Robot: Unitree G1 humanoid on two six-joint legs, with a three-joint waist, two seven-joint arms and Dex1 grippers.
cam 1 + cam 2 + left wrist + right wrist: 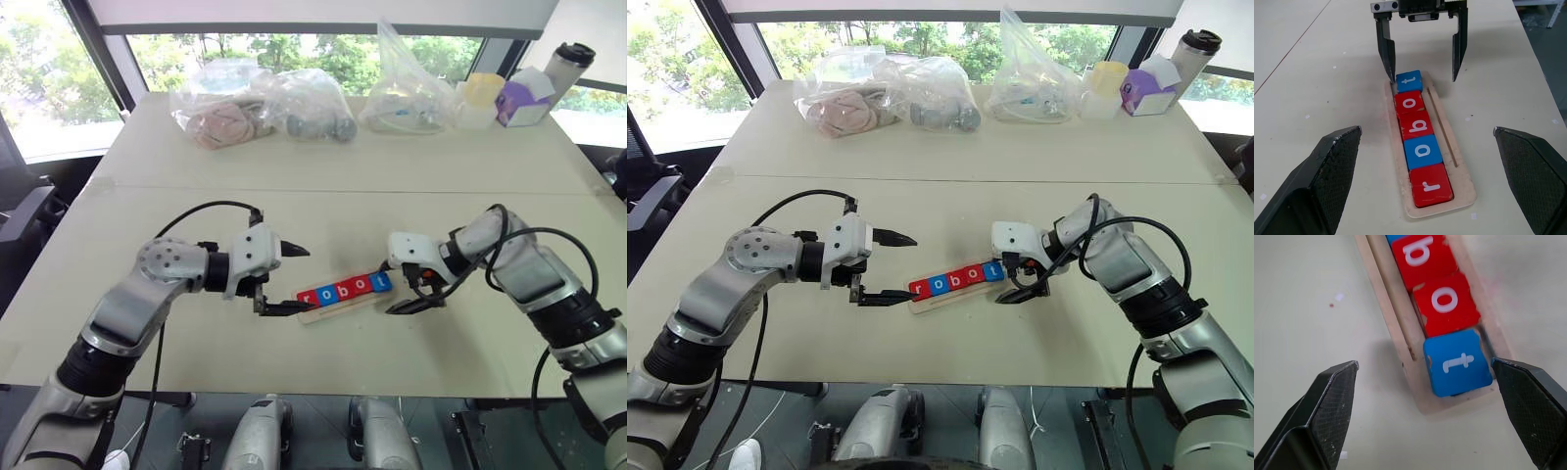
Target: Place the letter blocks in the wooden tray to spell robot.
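Note:
The wooden tray (1461,169) lies on the table between my two grippers. Five letter blocks (344,290) fill it in a row: red r (1431,184), blue o (1422,151), red b (1415,126), red o (1409,103) and blue t (1457,363). The t sits slightly askew at the tray's end. My right gripper (1424,362) is open at that end, one finger on each side of the t. At the r end my left gripper (294,281) is open, pointing along the tray and holding nothing.
Clear plastic bags (263,108) with items line the far side of the table. At the far right stand a yellow cup (480,98), a purple box (519,101) and a tumbler (568,67). The table's near edge runs just below the arms.

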